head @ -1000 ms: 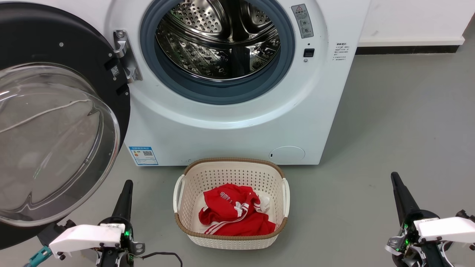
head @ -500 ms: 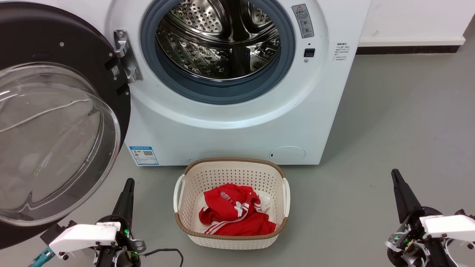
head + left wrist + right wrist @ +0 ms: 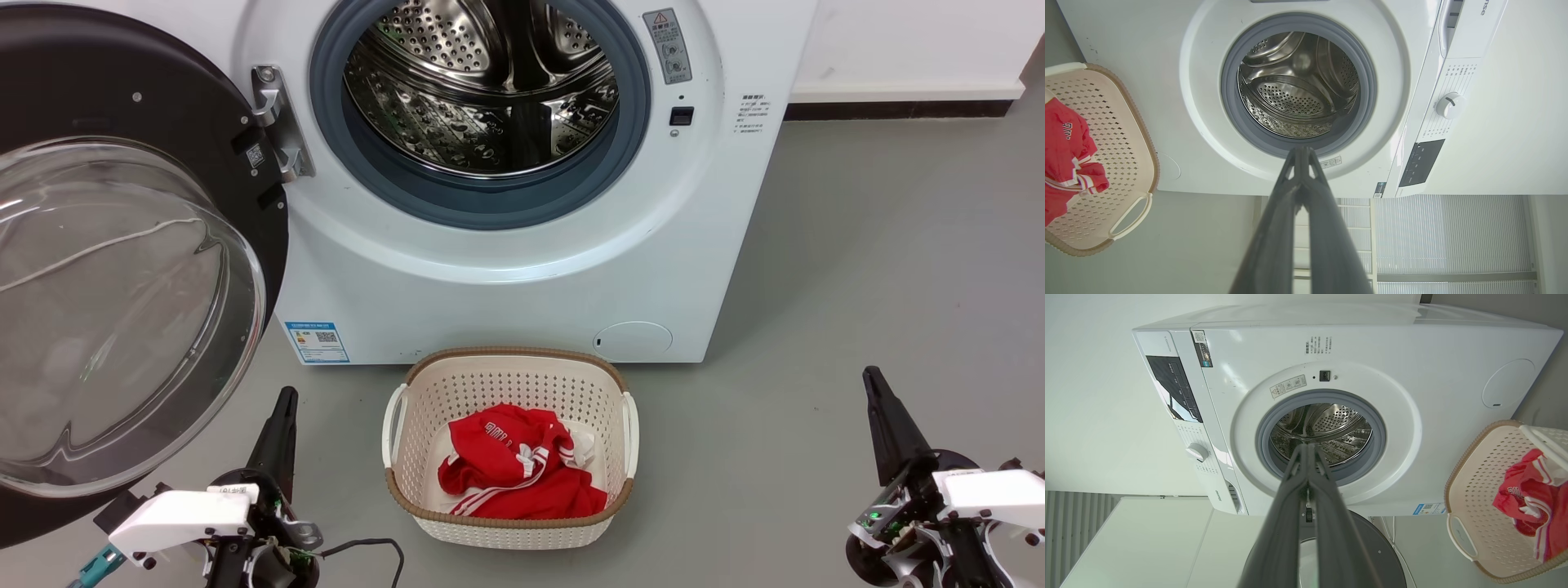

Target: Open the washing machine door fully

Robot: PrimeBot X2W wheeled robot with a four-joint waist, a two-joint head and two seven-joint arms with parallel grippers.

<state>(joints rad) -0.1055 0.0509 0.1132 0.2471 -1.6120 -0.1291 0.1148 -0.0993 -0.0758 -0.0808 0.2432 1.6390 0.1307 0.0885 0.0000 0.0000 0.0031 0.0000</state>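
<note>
Beside washer [image 3: 506,286], one door [image 3: 122,73], two hands [image 3: 286,398] [image 3: 872,377]

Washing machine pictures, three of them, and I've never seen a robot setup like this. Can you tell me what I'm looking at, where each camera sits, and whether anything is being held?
This is a two-armed wheeled robot facing a front-loading washing machine. The head view looks down from the robot's head. The black washing machine door, with its glass bowl, is swung open at the left, and the steel drum is exposed. A basket with a red garment in it stands on the grey floor in front. The dark pointed shapes near the bottom corners are the left end effector and right end effector. The other two pictures come from a camera on each wrist, looking along that arm's fingers, so the machine appears turned on its side. Both end effectors are shut, fingers pressed together, holding nothing.
</note>
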